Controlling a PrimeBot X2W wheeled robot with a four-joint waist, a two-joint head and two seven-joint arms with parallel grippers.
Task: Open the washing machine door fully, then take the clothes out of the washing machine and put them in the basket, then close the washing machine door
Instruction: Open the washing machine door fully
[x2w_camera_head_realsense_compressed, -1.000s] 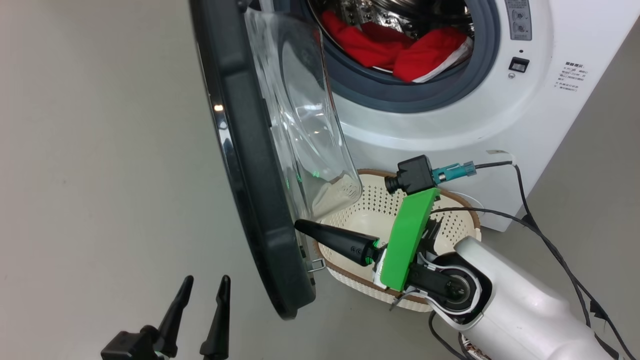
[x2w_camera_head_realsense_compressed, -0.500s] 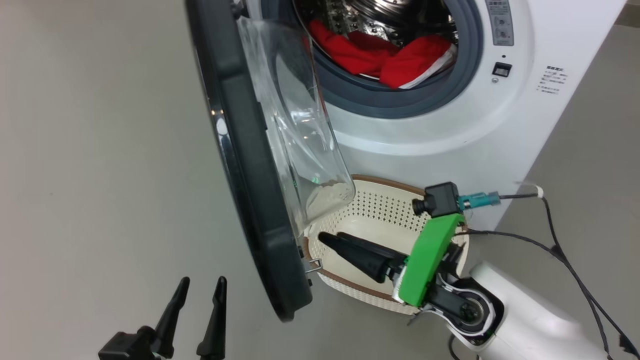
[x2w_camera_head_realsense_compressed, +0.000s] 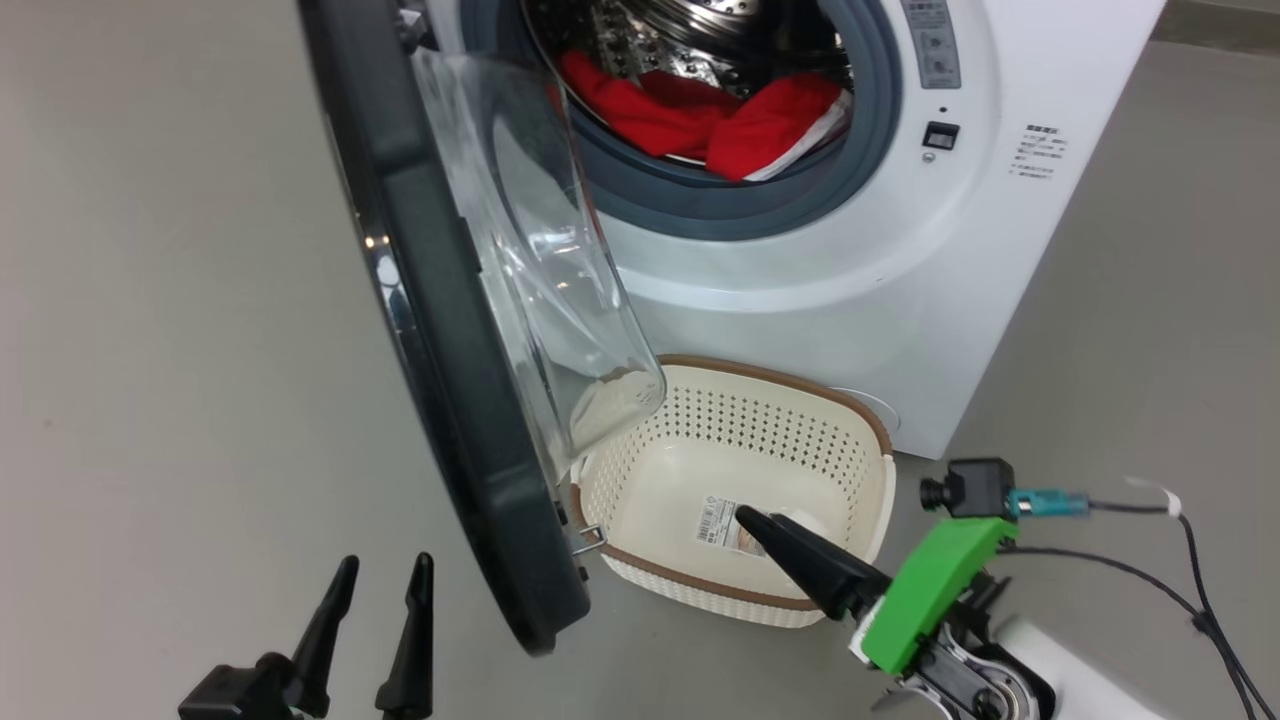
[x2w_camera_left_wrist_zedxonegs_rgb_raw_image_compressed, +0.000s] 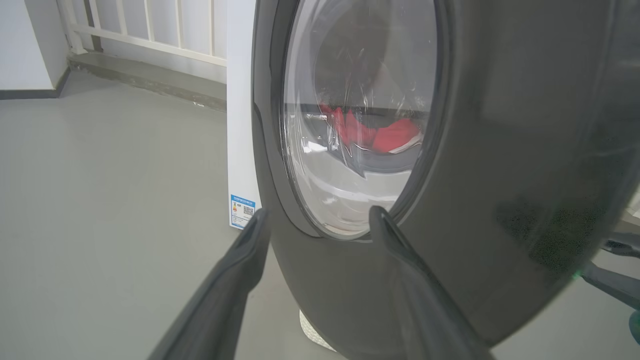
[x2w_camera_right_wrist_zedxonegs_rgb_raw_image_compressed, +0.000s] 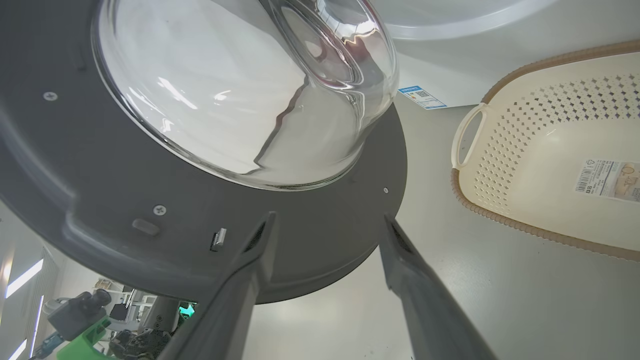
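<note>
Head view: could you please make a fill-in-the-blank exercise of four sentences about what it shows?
1. The clothes in the washing machine are ____ in colour.
2. The door stands ____.
3. The basket contains no clothes, only a ____ on its bottom.
4. The left gripper holds ____.

Missing words: red; open; sticker; nothing.

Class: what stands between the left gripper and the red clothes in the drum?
The open washing machine door; the left wrist view shows the clothes through its glass.
</note>
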